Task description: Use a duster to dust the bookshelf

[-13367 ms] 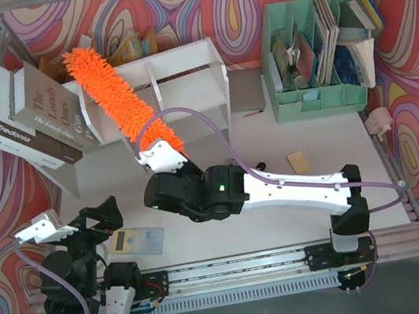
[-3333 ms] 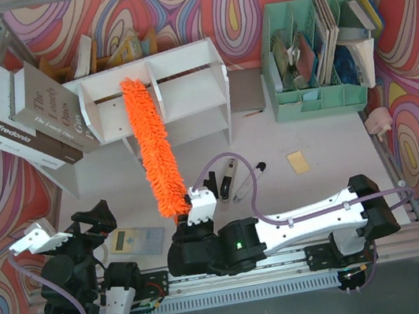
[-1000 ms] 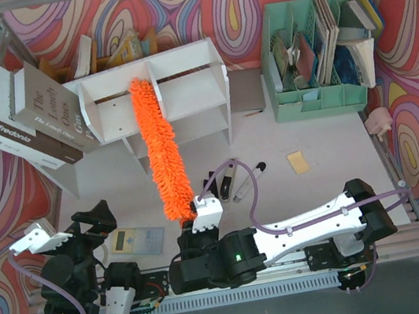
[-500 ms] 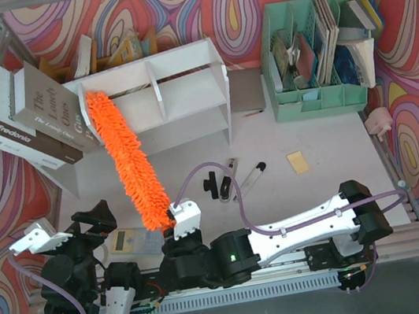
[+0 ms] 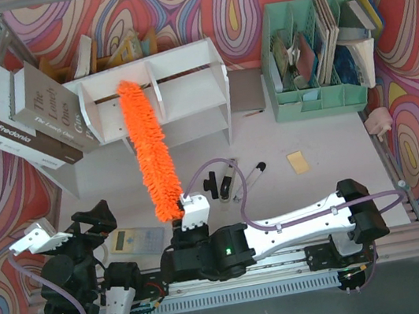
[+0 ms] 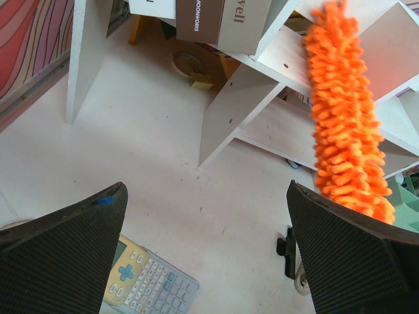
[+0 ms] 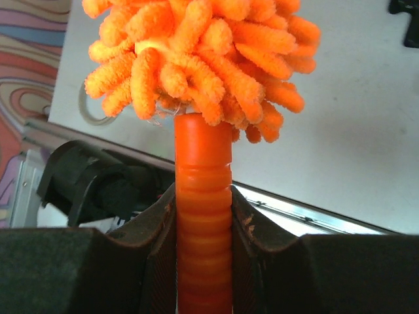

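**Top view.** The right hand is closed on the short handle of the duster, near the front edge of the bench. From the grip, the orange fluffy head runs away from the arms to the bookshelf. Its tip lies over the upper tier, just left of the middle upright divider. Whether the fibres press on the board cannot be told from this view. The left hand hangs at the near left corner with its jaws spread wide, gripping nothing. A calculator lies on the bench just beside it. Large books lean against the left end of the bookshelf. A mint-green organiser stands well apart to the right. A marker pen and a yellow note lie on the bench between the two units.

**Left wrist view.** The two dark fingers of the left hand stand far apart. Between them show the bench, the calculator and the white boards of the bookshelf. The duster crosses in front of the boards at the right.

**Right wrist view.** The ribbed orange handle sits upright, clamped on both sides by the fingers of the right hand (no gap is visible on either flank). The fluffy head begins just above the grip.
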`<state>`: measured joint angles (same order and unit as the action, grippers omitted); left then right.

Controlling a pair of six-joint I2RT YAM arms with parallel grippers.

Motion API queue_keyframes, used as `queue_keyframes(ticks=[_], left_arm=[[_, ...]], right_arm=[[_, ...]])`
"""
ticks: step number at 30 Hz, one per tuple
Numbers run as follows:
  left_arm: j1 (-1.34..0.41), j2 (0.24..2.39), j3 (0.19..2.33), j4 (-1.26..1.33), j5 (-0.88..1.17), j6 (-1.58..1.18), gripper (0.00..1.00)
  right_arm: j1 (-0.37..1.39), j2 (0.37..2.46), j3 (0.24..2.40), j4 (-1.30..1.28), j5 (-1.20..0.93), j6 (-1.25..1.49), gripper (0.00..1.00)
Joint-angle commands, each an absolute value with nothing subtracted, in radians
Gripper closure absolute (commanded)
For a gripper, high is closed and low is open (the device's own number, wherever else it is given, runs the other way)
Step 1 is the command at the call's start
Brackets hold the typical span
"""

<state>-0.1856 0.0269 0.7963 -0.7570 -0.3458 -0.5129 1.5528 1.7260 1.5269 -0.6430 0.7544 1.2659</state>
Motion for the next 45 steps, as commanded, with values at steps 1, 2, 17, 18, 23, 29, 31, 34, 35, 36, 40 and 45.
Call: queue_keyframes(ticks=[1,2,17,18,23,29,31,34,35,36,40,45], left_arm=[[-0.193,0.021,0.793,-0.756,-0.347,-0.518,0.02],[-0.193,0.022,0.793,-0.755,-0.347,-0.518,0.02],[-0.193,0.025,0.793,-0.755,-0.348,-0.518,0.02],[-0.193,0.025,0.793,-0.755,-0.347,-0.518,0.02],[-0.193,0.023,0.793,-0.755,-0.347,-0.518,0.01],[-0.193,0.022,0.793,-0.755,-0.347,-0.518,0.01],[-0.193,0.022,0.793,-0.755,-0.346,-0.518,0.02],[-0.193,0.023,0.793,-0.754,-0.345,-0.518,0.02],[-0.193,0.024,0.793,-0.754,-0.345,-0.518,0.02],[-0.193,0.023,0.793,-0.753,-0.345,-0.518,0.01],[-0.193,0.025,0.793,-0.753,-0.346,-0.518,0.01],[-0.193,0.027,0.792,-0.753,-0.346,-0.518,0.01]], right_arm=[[1.549,1.696,1.55,-0.858,0.863,1.51,1.0],[1.549,1.694,1.551,-0.878,0.868,1.535,1.0],[1.549,1.714,1.521,-0.423,0.684,1.044,1.0],[1.549,1.718,1.525,-0.416,0.675,1.029,1.0],[1.549,1.711,1.523,-0.446,0.695,1.064,1.0],[1.549,1.638,1.451,-0.513,0.781,1.217,1.0],[1.55,1.607,1.425,-0.51,0.799,1.237,1.0],[1.555,1.584,1.411,-0.514,0.825,1.25,1.0],[1.558,1.58,1.411,-0.514,0.832,1.244,1.0],[1.562,1.578,1.413,-0.504,0.837,1.227,1.0],[1.589,1.573,1.432,-0.456,0.883,1.132,1.0],[1.645,1.568,1.471,-0.44,1.003,1.046,1.0]])
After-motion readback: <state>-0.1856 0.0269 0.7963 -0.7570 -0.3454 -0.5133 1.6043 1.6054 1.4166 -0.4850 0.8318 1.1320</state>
